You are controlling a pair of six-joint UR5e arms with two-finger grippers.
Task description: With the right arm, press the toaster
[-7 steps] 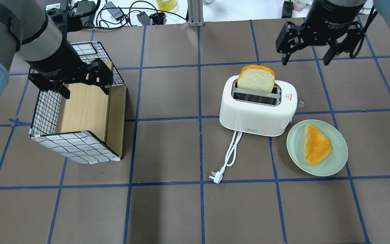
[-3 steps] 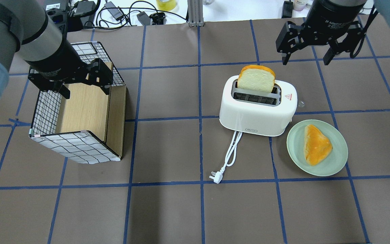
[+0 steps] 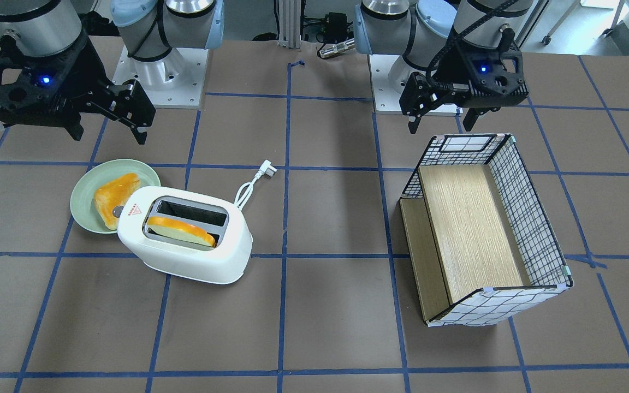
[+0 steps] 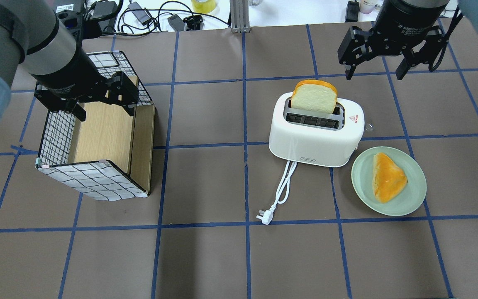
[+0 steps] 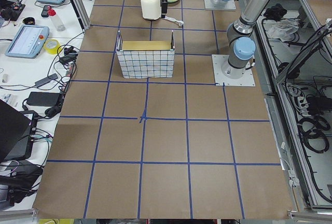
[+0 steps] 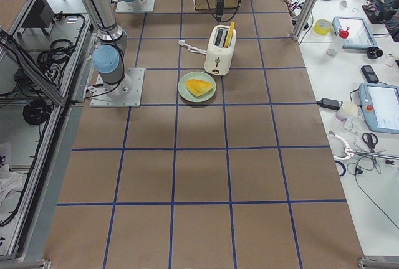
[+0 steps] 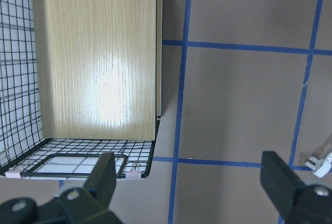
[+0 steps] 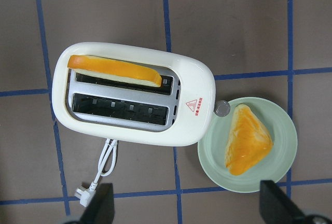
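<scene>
Okay so the glossy white rounded two-slot toaster (image 4: 309, 145) sits around mid-table on the robot's right half, long side toward the robot. A slice of orange-crusted white bread (image 4: 314, 97) stands tall out of the far slot, so it reads as not pressed yet. The shell looks like hard, slick plastic with curved corners, and I'd guess it's light enough to skid or rock if shoved sideways, so the push wants to go straight down. No real grabbing needed, one fingertip on the press point should do. Annoyingly I can't make out a lever in any view. The small round grey knob (image 8: 222, 108) pokes out of the end with the red triangle, so my bet is the slider lives on that end too. The bulky black right gripper (image 4: 374, 77) hovers high above the toaster's right end, jaws spread wide and holding nothing. The black left gripper (image 4: 105, 113) is also wide open and empty, hanging over the wire-grid basket with wooden panels (image 4: 93, 178), well apart from the action. What crowds the spot is the pale green round plate (image 4: 413, 195) with a triangular orange-glazed bread piece (image 4: 388, 176), parked just beside that knob end. The white cord and plug (image 4: 282, 189) trail off the near side, out of the way.
</scene>
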